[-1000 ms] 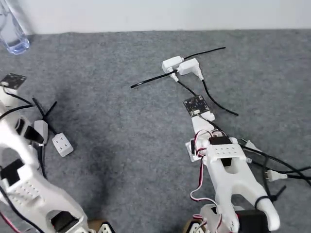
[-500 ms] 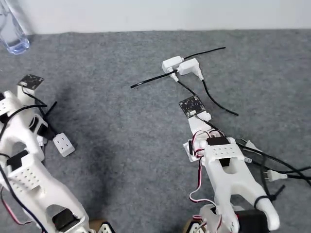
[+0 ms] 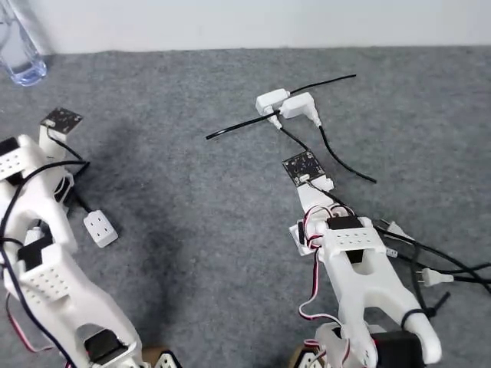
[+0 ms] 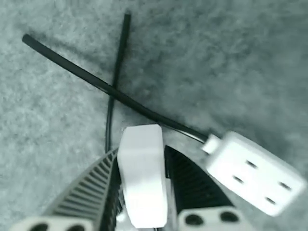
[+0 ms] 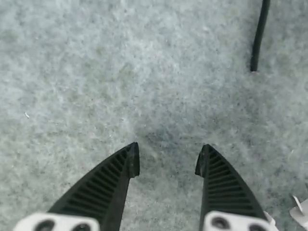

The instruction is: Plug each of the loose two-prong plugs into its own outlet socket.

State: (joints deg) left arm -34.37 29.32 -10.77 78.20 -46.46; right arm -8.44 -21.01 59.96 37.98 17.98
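White socket block sits clamped in your left gripper [image 4: 140,152], long axis out along the fingers, nose toward the crossed black cords [image 4: 114,89]; another socket block [image 4: 255,172] just beside, on grey carpet [image 5: 72,72]. Your right gripper [image 5: 167,161] gapes open above it

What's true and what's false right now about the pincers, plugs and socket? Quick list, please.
The left pincer is shut on a white socket block. True.
The right pincer holds a plug. False: it is open over bare carpet.
The outlet socket beside the left pincer has a plug in it. False: its slots are empty.
A loose plug lies on the carpet beside the right arm. True.
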